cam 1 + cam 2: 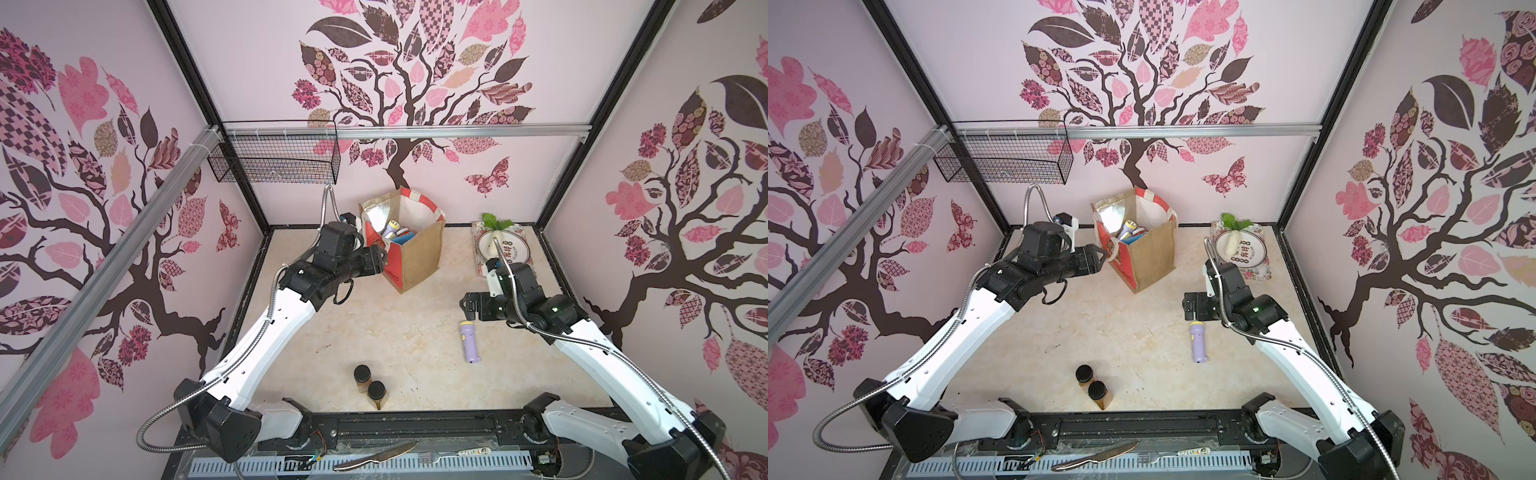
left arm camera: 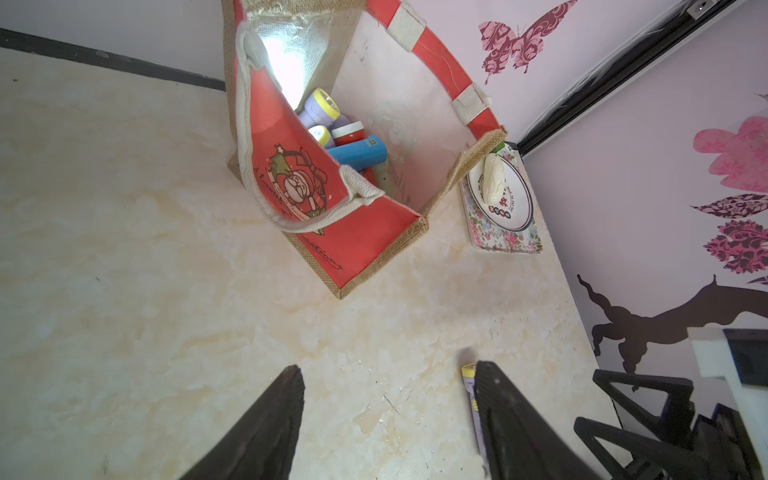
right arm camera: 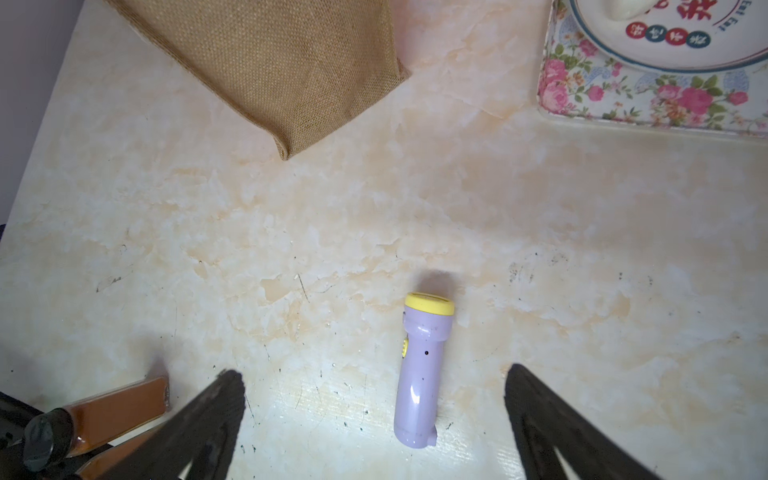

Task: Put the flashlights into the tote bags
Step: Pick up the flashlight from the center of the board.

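As it lies, lilac flashlight [image 1: 468, 341] front-back, head (yellow) twd rear

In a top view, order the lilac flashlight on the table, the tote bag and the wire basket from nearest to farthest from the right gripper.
From the right gripper:
1. lilac flashlight, on the table beside it
2. tote bag, farther back, mid-table
3. wire basket, hung in the far-left corner

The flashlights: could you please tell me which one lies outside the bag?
The lilac flashlight with the yellow ring, lying on the table by the open right gripper; the others are inside the bag.
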